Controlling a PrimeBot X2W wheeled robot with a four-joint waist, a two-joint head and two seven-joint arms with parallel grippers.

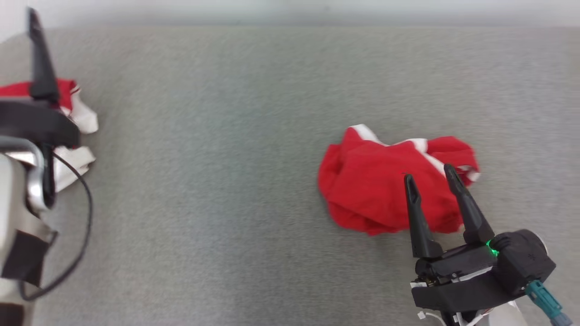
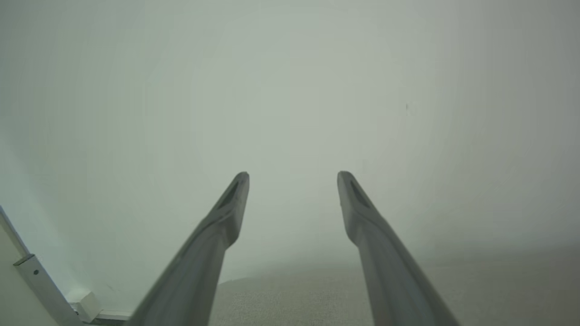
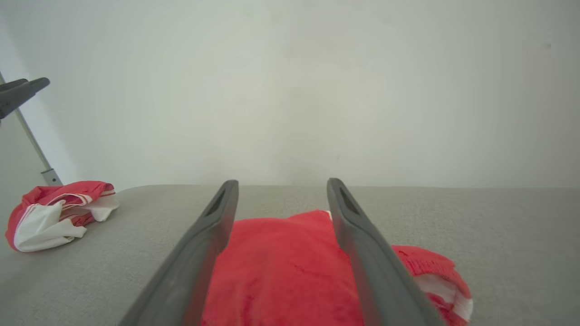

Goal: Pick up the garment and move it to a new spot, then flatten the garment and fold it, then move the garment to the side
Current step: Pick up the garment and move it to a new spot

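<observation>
Right jaws wide apart, empty, over crumpled red garment point(image 1: 367, 181); left jaws likewise, near red-and-white garment point(image 1: 84, 120).

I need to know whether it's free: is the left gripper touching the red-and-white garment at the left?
Apart. In the right wrist view the left gripper hangs well above the red-and-white garment, with bare wall between them.

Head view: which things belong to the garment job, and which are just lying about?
Job: red garment, crumpled at the right; right gripper, fingers open over it.
Lying about, probably: red-and-white garment at the far left, by the open left gripper; grey surface.
</observation>
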